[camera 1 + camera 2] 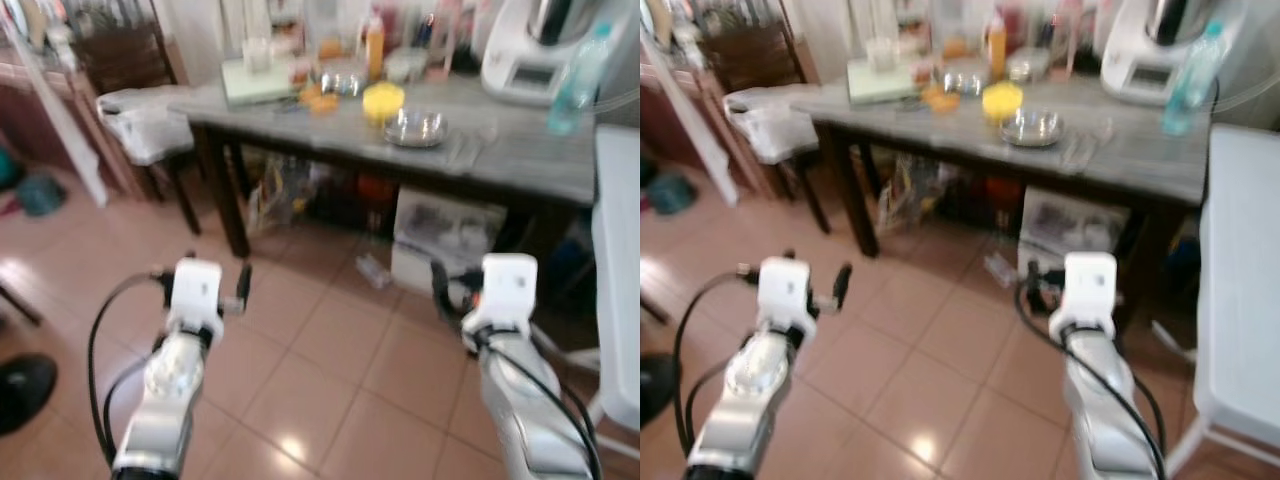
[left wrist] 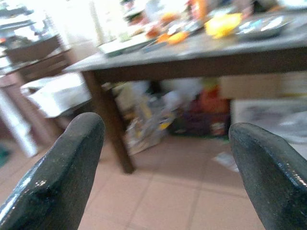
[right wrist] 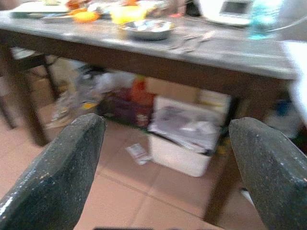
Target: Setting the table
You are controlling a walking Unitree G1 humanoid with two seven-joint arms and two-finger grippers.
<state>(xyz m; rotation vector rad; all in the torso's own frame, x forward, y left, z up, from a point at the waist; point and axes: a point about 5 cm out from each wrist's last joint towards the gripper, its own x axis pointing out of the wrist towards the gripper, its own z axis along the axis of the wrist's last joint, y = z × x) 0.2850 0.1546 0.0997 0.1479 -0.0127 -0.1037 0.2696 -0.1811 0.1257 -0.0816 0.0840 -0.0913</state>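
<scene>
A dark wooden table with a grey top (image 1: 520, 150) stands ahead of me across the tiled floor. On it are a steel bowl (image 1: 415, 127), a yellow container (image 1: 383, 100), some cutlery (image 1: 462, 150), an orange bottle (image 1: 374, 45) and a pale tray (image 1: 255, 80). My left gripper (image 2: 165, 124) is open and empty, held low in front of the table's left leg. My right gripper (image 3: 165, 124) is also open and empty, pointing below the table edge under the bowl (image 3: 146, 28). Both arms (image 1: 170, 370) reach forward over the floor, well short of the table.
A white kitchen appliance (image 1: 530, 55) and a clear bottle (image 1: 575, 85) stand at the table's right end. Boxes and bags (image 1: 445, 225) are stored under the table. A stool with a white bag (image 1: 145, 120) stands left; a white table (image 1: 615, 270) stands close on my right.
</scene>
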